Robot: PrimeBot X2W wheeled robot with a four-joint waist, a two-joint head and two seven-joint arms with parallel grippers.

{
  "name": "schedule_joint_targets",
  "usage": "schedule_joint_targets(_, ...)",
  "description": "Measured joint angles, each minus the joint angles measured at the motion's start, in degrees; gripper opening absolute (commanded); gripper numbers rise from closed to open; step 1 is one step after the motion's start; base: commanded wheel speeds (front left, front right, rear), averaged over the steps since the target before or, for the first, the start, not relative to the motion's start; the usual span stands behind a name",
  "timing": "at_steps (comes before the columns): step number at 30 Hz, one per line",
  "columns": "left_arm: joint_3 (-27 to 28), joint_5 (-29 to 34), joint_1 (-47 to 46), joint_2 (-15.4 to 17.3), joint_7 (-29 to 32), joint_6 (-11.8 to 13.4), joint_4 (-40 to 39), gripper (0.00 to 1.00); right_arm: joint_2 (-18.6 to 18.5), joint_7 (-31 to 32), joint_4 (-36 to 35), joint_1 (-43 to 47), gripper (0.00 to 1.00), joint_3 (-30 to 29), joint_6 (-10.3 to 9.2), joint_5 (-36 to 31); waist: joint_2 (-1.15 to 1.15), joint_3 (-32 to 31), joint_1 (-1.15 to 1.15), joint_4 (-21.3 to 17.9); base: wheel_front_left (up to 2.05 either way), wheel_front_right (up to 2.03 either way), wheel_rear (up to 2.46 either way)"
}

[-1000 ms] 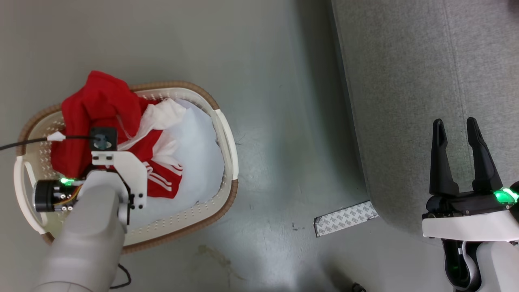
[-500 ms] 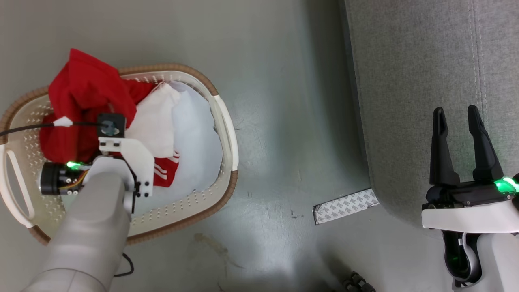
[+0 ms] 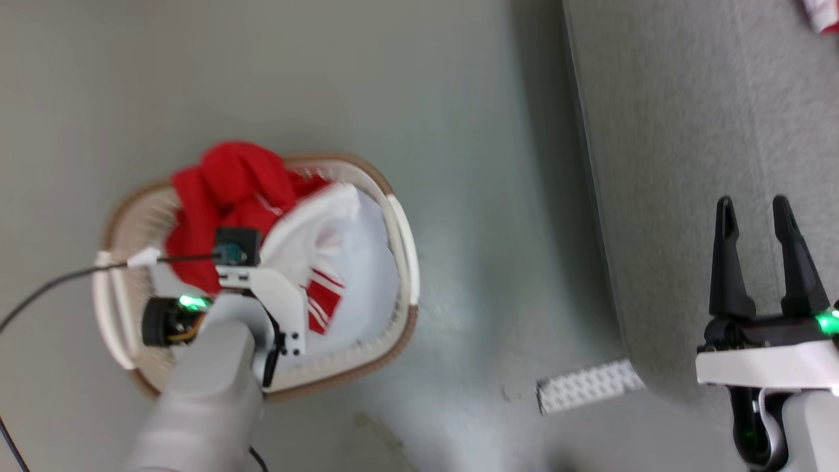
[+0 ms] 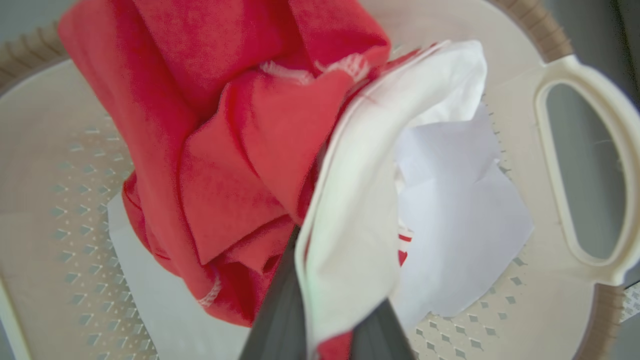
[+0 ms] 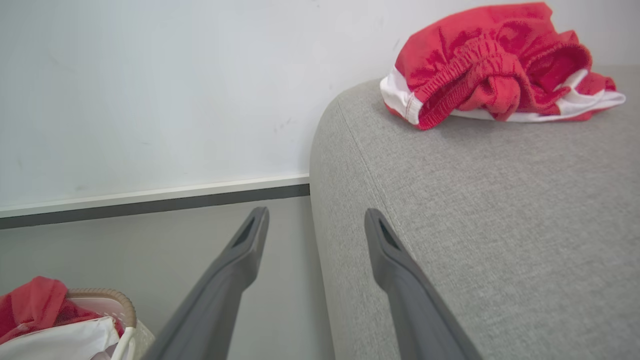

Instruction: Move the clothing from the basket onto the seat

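Note:
The cream basket point(image 3: 400, 242) with its brown rim stands on the floor at the left. Red clothing with white trim point(image 3: 229, 190) is bunched over its far side. My left gripper point(image 4: 325, 320) is shut on this red and white garment point(image 4: 240, 150), which rises above the basket floor point(image 4: 50, 200). In the head view my left wrist point(image 3: 255, 288) hides those fingers. The right gripper point(image 3: 757, 210) stands open and empty over the edge of the grey seat point(image 3: 688, 131). Another red garment point(image 5: 495, 65) lies on the seat point(image 5: 500, 225), apart from the right gripper point(image 5: 315, 225).
A pale blue-white pad point(image 4: 460, 210) lines the basket beside its loop handle point(image 4: 585, 175). A strip of patterned tape point(image 3: 586, 387) lies on the grey floor by the seat's corner. A black cable point(image 3: 52, 288) runs left from my left wrist. A white wall point(image 5: 150, 100) stands behind.
The head camera has moved, so the basket looks smaller and further right. The garment in my left gripper has been pulled up, showing more white fabric. The right gripper stays open.

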Motion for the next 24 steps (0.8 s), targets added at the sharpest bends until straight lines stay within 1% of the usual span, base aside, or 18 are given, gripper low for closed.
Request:
schedule_joint_targets(2, 0.3, -1.4, 1.2, -0.5, -1.5, -1.2, -0.3, 0.00, 0.0, 0.0, 0.5, 0.9, 1.00, -0.5, -0.01, -0.7, 0.00, -2.7, 0.00, 0.9, 0.00, 0.00, 0.00)
schedule_joint_targets(8, 0.8, -3.7, 5.2, -1.4, -5.8, -3.7, -2.1, 0.00, -0.3, 0.0, 2.1, 5.4, 1.00, -1.6, -0.01, -1.8, 0.00, -11.6, -0.01, 3.8, 0.00, 0.00, 0.00)
schedule_joint_targets(13, 1.6, -6.6, 8.2, -1.7, -8.0, -5.6, -5.7, 0.00, -0.4, 0.0, 3.1, 9.4, 1.00, -2.7, -0.01, -2.6, 0.00, -19.2, -0.02, 6.3, 0.00, 0.00, 0.00)
schedule_joint_targets(17, 2.1, -7.5, 11.2, -1.8, -9.0, -6.2, -10.2, 0.00, -0.7, 0.0, 3.3, 12.0, 1.00, -3.1, 0.00, -3.4, 0.01, -24.7, -0.02, 8.3, 0.00, 0.00, 0.00)
schedule_joint_targets(24, 3.0, -9.0, 18.6, -1.0, -9.5, -5.9, -22.8, 0.00, -1.3, 0.0, 3.2, 15.3, 1.00, -4.0, 0.00, -5.1, 0.01, -33.5, -0.03, 11.0, 0.00, 0.00, 0.00)
